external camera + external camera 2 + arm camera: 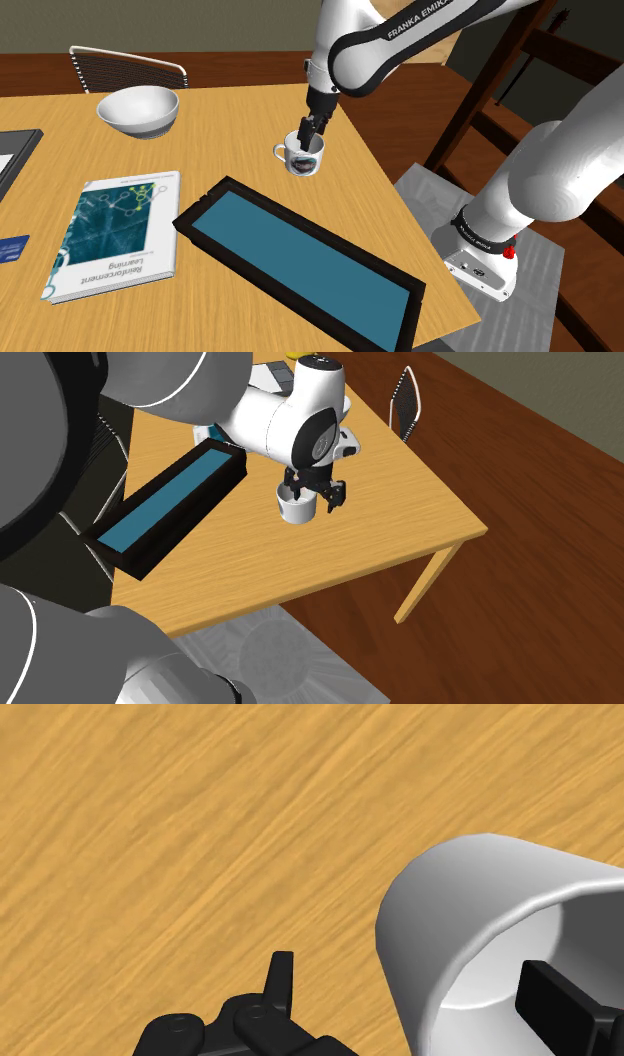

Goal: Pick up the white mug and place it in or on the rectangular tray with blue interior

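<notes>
Straddling the wall of the white mug [303, 160], upright on the worktop [235, 145], our hand [311, 133] has fingers [281, 976] apart, one inside, one outside and not touching; we should pinch squarely, then lift clear toward the tray [300, 262] at its shoulder-view 6 o'clock.

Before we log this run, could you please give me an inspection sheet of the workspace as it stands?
Surface: tan wooden table.
Job's things: white mug upright on the table, apart from the black tray with blue interior.
Clutter: white bowl and a book lying flat.
Gripper: gripper open, astride the mug's wall, one finger inside and one outside, the outer one not touching.
Cables: nothing seen.
Surroundings: chair at the table's far edge in the shoulder view; brown wood floor.
</notes>
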You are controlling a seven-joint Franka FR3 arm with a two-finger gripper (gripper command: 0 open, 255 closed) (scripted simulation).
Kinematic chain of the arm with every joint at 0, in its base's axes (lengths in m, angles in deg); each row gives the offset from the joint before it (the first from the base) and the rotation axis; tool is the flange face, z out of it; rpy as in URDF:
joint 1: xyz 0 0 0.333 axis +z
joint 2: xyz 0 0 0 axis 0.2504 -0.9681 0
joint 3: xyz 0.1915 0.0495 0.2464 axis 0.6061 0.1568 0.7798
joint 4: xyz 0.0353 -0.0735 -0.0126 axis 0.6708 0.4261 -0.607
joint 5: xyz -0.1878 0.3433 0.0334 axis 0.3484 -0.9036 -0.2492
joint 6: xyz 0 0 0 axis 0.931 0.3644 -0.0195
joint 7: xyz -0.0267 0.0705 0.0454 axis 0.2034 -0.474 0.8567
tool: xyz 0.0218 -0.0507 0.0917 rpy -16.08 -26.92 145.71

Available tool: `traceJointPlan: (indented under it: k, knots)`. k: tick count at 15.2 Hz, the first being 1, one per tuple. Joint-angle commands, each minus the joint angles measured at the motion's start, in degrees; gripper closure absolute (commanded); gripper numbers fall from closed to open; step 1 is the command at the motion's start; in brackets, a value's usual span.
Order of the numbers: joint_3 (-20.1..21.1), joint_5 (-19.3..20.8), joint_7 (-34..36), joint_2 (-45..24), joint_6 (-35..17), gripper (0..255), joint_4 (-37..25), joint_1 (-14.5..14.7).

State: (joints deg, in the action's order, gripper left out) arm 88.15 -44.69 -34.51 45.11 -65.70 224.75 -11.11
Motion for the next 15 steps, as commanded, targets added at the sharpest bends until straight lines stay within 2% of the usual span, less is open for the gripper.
traceJointPlan:
  k: [1, 5, 6, 15]
  knots:
    - [0.03, 0.03, 0.05, -0.15, -0.18, 0, 0.00, 0.01]
    - [0.03, 0.03, 0.05, -0.15, -0.17, 0, 0.00, 0.01]
    - [0.03, 0.03, 0.05, -0.15, -0.17, 255, 0.00, 0.01]
    - [0.03, 0.03, 0.05, -0.15, -0.18, 255, 0.00, 0.01]
